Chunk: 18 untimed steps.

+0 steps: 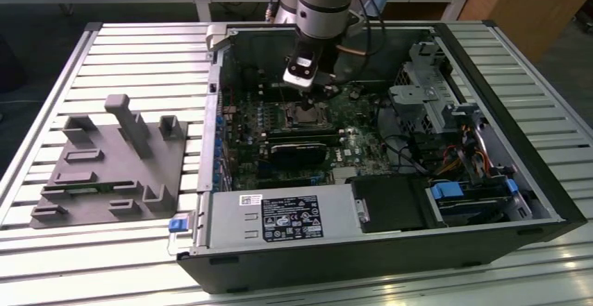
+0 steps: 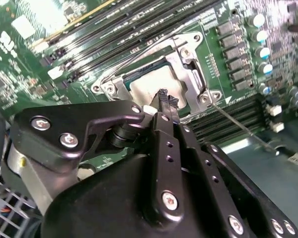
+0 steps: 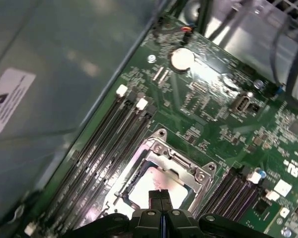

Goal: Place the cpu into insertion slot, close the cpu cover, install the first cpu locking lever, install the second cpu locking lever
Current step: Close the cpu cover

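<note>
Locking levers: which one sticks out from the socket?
The straight rod crossing the memory slots; the other wire hugs the cpu cover edge.

**Three cameras on one open computer case: one high and wide, two riding the arm close over the socket.**

The exterior view looks steeply down from off the 6 o'clock side of the computer case (image 1: 371, 257). It stands far enough back to take in the whole case, the slatted table (image 1: 139, 56) and the arm (image 1: 320, 1), which enters at 12 o'clock. Both wrist views look down along the gripper (image 2: 164, 98) (image 3: 161, 197) at the green board (image 2: 20, 64) (image 3: 208, 99) from close range, each at its own angle. They share the cpu cover (image 2: 188, 74) (image 3: 188, 171), the cpu (image 2: 149, 87) (image 3: 149, 181) and the memory slots (image 2: 114, 25) (image 3: 104, 144) alongside. The exterior view shows that same insertion slot (image 1: 304, 115) small, near the case's centre.
</note>
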Each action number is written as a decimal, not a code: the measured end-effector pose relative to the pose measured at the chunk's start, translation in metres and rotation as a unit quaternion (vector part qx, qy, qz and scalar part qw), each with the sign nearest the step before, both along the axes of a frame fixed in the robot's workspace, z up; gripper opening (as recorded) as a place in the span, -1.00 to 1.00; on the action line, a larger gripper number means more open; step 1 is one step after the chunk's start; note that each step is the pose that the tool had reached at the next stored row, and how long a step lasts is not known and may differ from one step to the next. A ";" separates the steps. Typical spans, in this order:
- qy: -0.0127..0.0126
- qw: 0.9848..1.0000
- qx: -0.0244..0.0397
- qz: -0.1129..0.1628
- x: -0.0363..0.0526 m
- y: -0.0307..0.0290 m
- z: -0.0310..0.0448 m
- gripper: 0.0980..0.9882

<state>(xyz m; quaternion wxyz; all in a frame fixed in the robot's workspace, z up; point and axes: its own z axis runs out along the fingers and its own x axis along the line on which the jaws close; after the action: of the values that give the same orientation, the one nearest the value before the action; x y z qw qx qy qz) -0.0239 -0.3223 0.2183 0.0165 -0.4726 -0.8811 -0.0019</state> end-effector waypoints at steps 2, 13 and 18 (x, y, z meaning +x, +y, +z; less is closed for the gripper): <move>0.000 1.000 0.000 0.019 0.0000 0.0000 -0.0001 -0.98; 0.000 0.993 0.000 0.118 0.0000 0.0000 -0.0010 -0.98; 0.000 0.987 0.000 0.164 0.0000 0.0000 -0.0014 -0.98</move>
<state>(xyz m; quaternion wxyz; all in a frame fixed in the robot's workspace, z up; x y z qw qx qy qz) -0.0239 -0.3223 0.2170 0.0166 -0.3221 -0.9466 0.0008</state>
